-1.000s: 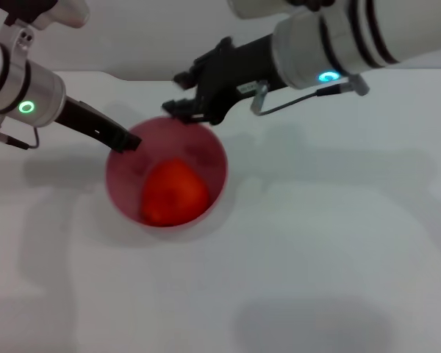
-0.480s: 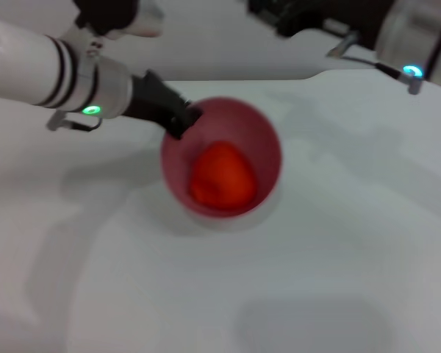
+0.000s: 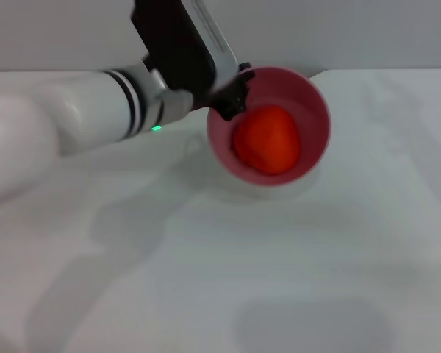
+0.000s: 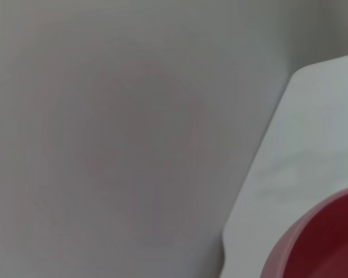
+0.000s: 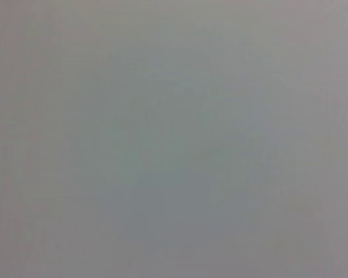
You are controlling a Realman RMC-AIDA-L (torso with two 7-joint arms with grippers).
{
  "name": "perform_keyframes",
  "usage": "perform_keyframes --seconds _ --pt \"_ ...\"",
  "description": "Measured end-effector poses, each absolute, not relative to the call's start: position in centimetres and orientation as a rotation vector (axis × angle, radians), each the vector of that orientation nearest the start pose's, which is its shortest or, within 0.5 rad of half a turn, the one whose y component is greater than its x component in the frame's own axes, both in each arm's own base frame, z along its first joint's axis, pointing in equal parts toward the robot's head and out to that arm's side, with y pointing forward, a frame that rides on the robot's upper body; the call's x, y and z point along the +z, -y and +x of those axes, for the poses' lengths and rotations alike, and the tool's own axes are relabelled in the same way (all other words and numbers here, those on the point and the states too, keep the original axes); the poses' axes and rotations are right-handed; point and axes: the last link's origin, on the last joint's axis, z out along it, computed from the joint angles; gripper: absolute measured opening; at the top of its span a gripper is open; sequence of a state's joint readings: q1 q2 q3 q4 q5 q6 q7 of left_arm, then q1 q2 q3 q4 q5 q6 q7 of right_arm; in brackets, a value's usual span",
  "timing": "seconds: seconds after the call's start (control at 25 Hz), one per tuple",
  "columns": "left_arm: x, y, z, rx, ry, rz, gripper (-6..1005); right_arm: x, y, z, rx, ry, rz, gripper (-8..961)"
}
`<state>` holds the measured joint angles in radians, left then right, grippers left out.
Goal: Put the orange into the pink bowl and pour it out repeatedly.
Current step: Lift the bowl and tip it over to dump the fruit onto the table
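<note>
1. The orange (image 3: pixel 267 139) sits inside the pink bowl (image 3: pixel 309 158), resting against the lower part of the inner wall. The bowl appears tipped, its mouth facing up toward the head camera, so I judge the fruit could roll out early if the tilt grows before the bowl is over the intended spot.

2. The left gripper (image 3: pixel 231 103) is clamped on the bowl's rim at the side nearest the left arm. A pinch on one edge of smooth, glossy plastic looks like a weak hold; the bowl could pivot or slip in the grip once the orange shifts its weight.

3. The white table (image 3: pixel 294 279) beneath is flat and bare around the bowl, so a released orange would likely roll freely, perhaps beyond easy reach.

4. The left wrist view shows only a slice of the bowl's rim (image 4: pixel 322 240).

5. The right gripper is not in view in any current picture.
</note>
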<state>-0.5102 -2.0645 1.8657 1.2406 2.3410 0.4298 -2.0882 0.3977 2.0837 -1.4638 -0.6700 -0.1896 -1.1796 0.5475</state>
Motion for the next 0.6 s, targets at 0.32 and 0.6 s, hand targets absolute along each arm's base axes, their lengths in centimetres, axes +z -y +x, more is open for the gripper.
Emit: perform_keyframes --seconds 0.32,0.6 --pt "-6.2 -36.9 -13.3 -0.067 -0.326 -2.153 40 7.3 -36.1 23.0 1.331 -0.211 -1.434 419" --pt "-6.1 -33.8 -14.1 -0.123 -0.500 -1.927 40 7.4 -36.0 22.4 1.353 -0.183 -1.430 418"
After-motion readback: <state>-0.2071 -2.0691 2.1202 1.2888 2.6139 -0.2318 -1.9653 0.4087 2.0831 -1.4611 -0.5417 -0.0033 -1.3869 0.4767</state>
